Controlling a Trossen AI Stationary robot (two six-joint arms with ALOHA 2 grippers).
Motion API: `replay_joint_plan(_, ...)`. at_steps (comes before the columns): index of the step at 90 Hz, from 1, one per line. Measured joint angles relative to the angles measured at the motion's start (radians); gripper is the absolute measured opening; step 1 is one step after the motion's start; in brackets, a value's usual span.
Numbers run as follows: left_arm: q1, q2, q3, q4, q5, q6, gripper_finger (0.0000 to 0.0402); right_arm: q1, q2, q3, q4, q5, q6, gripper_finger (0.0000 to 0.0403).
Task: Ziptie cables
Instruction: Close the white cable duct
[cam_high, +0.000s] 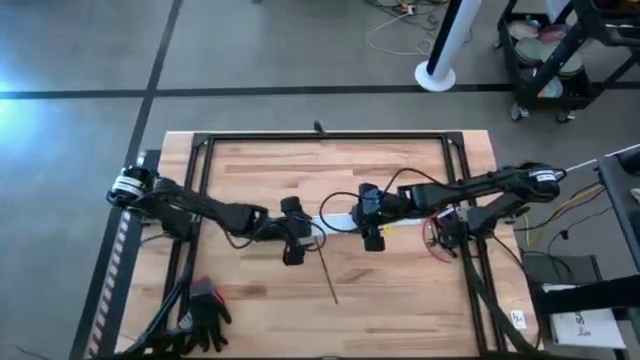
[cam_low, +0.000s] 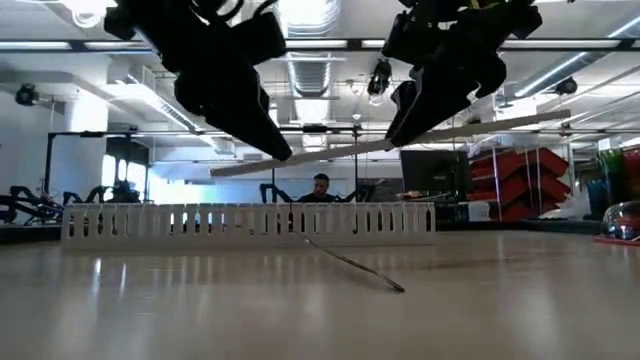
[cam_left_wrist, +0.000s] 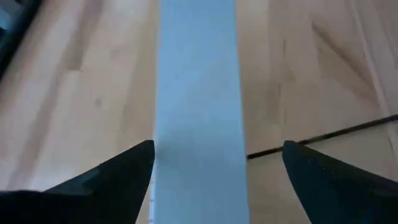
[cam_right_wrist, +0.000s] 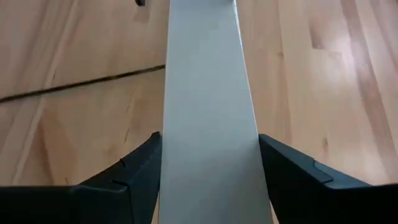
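Right tool (cam_right_wrist: 208, 168) pinching white strip (cam_high: 338, 221) mid-worktop; left tool (cam_left_wrist: 217, 168) spread around it. Cables (cam_high: 329, 275) untouched; next, gather them.

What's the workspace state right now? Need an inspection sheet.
Surface: wooden table, bare wood around the centre.
Job's things: cables lying flat on the table, below the grippers, untouched.
Clutter: white strip held tilted in the air; black gloves at the near left corner; slotted white duct below the strip.
Grippers: right gripper shut on the white strip; left gripper open around it, with a gap at one finger.
Cables: loose red and dark wires at the table's right edge.
Surroundings: person far behind; cart on the floor.
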Motion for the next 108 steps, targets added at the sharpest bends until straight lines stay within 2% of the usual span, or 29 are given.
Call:
replay_joint_plan(16, 0.014, 0.003, -0.006, -0.004, 0.001, 0.002, 0.0310, 0.000, -0.011, 0.000, 0.002, -0.026, 0.002, 0.0219)
replay_joint_plan(34, 0.021, 0.017, -0.008, -0.007, -0.049, 0.003, 0.0308, 0.000, -0.042, 0.000, 0.012, -0.028, -0.002, 0.0219)
replay_joint_plan(56, 0.027, 0.017, -0.008, -0.002, -0.040, 0.003, 0.0305, 0.000, -0.044, 0.000, -0.004, -0.049, 0.011, 0.0221)
replay_joint_plan(65, 0.033, 0.017, -0.008, -0.018, 0.033, -0.009, 0.0274, 0.000, -0.044, 0.000, -0.011, -0.053, 0.011, 0.0223)
replay_joint_plan(76, 0.035, 0.017, -0.008, -0.028, 0.041, -0.025, 0.0196, 0.000, -0.044, 0.000, -0.010, -0.060, 0.014, 0.0221)
replay_joint_plan(87, 0.036, 0.017, -0.008, -0.032, 0.013, -0.014, 0.0198, -0.002, -0.038, 0.000, -0.007, -0.061, 0.021, 0.0229)
replay_joint_plan(108, 0.041, 0.017, -0.009, -0.024, 0.025, 0.007, 0.0198, 0.006, 0.013, 0.000, 0.089, -0.051, -0.008, 0.0280)
